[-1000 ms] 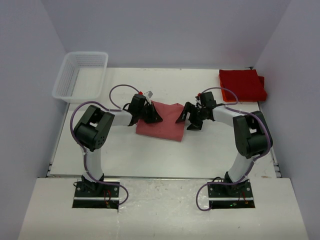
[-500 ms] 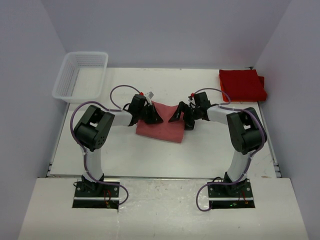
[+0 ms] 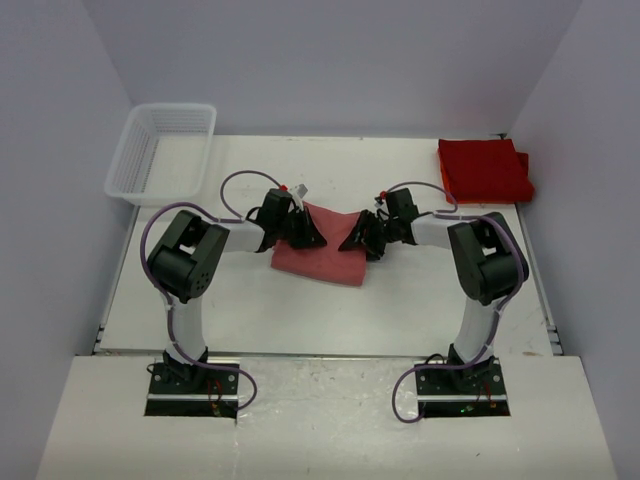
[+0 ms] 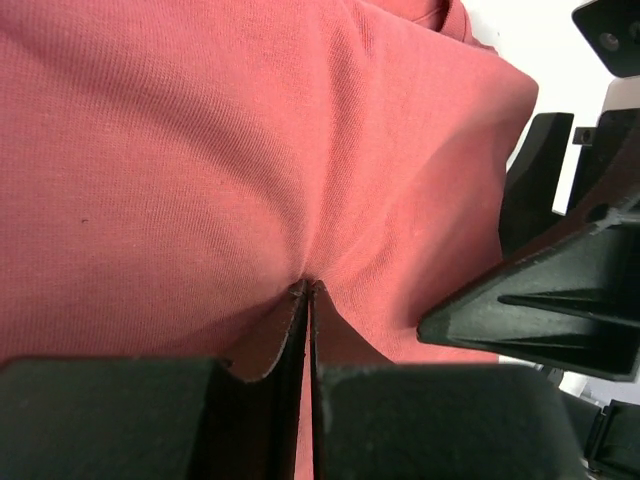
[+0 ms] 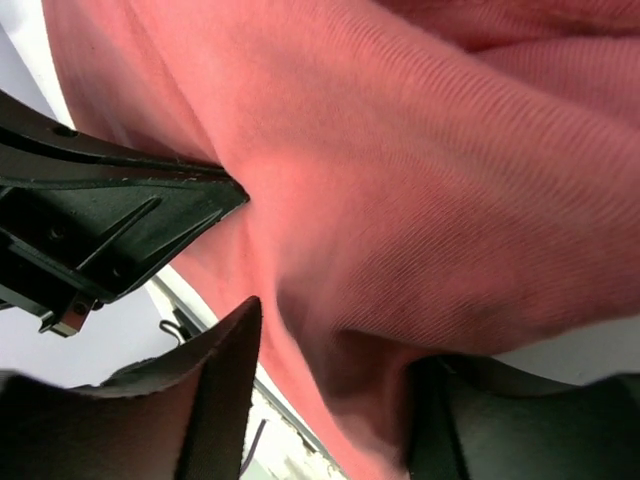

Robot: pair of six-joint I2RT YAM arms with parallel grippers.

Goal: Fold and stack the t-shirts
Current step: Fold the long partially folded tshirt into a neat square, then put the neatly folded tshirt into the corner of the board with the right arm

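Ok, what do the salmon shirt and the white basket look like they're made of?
The salmon shirt looks like soft matte knit cloth, maybe cotton: fine ribs, puckered folds. The basket seems white, slightly translucent plastic: open moulded grid walls.

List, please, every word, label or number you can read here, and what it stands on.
None readable.
The salmon t-shirt, the folded red t-shirts and the white basket show no print.
A small white tag beside the left gripper is too small to read.

Salmon-red t-shirt (image 4: pixel 250 150) fold between closed left end effector (image 4: pixel 307 290)
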